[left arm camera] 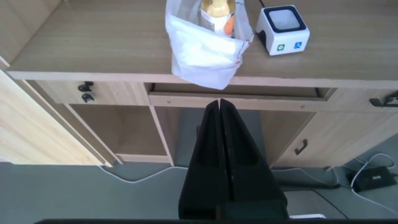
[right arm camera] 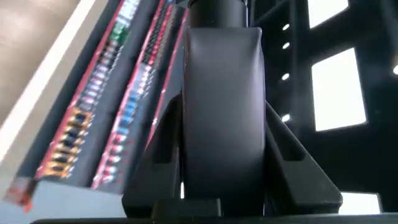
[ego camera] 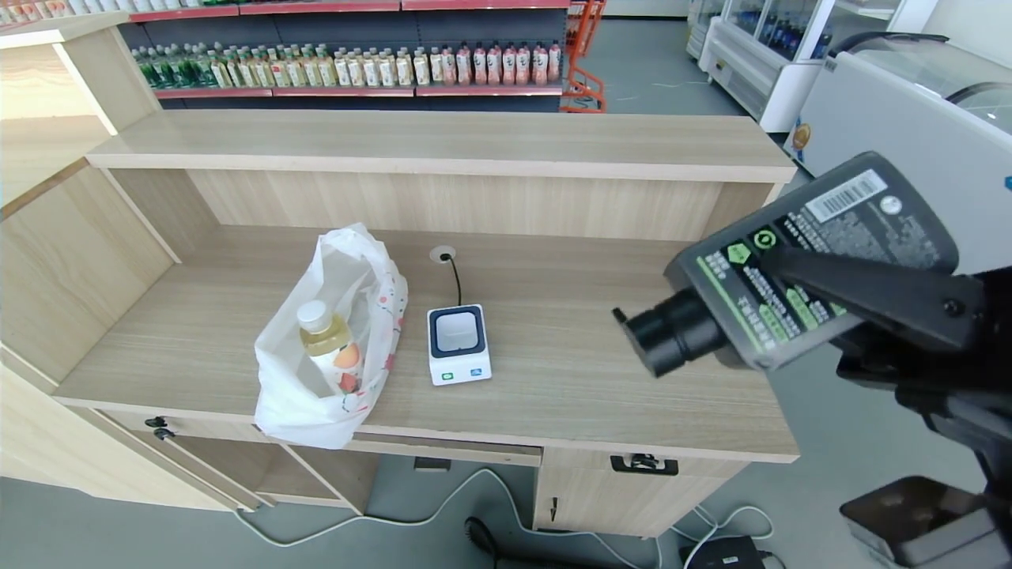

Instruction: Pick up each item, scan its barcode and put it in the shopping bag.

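The scanner (ego camera: 457,344), a small white box with a dark-framed window on top, stands on the light wooden desk (ego camera: 585,379). Its black cable (ego camera: 456,280) runs from its far side to a round hole in the desk surface. Just to the robot's left of the scanner, close to it but not touching, the white shopping bag (ego camera: 360,265) lies slumped on the desk with its mouth open, and its lower end droops over the desk's front edge. Inside the bag lies a bottle (ego camera: 328,344) of yellowish drink with a pale cap and an orange-patterned label, its cap pointing away from the front edge. Well to the robot's right of the scanner and raised high above desk level, the right gripper (ego camera: 798,273) clamps a dark container (ego camera: 862,221). The container is a grey-black bottle with a black screw cap, its cap aimed back toward the scanner's side and its label, with green marks and a barcode, turned upward. One of the fingers (right arm camera: 165,137) presses on each side of the container's body. The left gripper (left arm camera: 219,106) hangs higher than the scanner and out in front of the desk's front edge, roughly in line with the gap between the scanner and the bag. Its two fingers are pressed flat together with nothing between them. Far behind the scanner, beyond the desk's raised back ledge, a shelf (ego camera: 356,67) carries a row of drink bottles.
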Tool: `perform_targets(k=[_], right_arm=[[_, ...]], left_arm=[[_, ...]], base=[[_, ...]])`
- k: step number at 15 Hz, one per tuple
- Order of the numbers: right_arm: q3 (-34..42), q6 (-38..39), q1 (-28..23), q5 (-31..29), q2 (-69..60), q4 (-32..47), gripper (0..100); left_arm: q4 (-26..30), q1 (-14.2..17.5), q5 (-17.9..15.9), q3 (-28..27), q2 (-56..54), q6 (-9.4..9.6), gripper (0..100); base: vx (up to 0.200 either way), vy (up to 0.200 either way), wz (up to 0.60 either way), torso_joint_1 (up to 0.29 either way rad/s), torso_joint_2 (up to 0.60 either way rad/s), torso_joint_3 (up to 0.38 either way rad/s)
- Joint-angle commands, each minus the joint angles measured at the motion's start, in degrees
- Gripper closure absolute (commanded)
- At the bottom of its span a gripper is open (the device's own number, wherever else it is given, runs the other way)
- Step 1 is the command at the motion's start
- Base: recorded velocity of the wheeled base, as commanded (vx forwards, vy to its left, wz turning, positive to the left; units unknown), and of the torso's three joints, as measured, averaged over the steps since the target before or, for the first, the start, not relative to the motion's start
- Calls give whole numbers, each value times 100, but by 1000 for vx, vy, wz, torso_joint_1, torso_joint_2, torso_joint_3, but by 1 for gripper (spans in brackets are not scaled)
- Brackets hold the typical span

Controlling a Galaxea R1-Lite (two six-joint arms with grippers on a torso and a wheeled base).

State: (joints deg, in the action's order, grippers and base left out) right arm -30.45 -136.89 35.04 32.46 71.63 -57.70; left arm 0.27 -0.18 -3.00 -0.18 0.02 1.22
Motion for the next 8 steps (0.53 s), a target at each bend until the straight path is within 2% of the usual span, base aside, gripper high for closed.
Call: perform_targets(k=[1, 4, 8], right_arm=[[-154, -769, 1049, 603, 615, -13, 100], [-224, -1332, 1796, 832, 624, 31, 100], [-207, -1402, 1946, 920, 527, 57, 100]], left_arm=[[0, 1, 1, 1, 6, 1, 100], [0, 1, 1, 1, 6, 1, 100], [0, 1, 1, 1, 6, 1, 100]], base=[[0, 0, 0, 0, 0, 0], [0, 0, 0, 0, 0, 0], [0, 0, 0, 0, 0, 0]])
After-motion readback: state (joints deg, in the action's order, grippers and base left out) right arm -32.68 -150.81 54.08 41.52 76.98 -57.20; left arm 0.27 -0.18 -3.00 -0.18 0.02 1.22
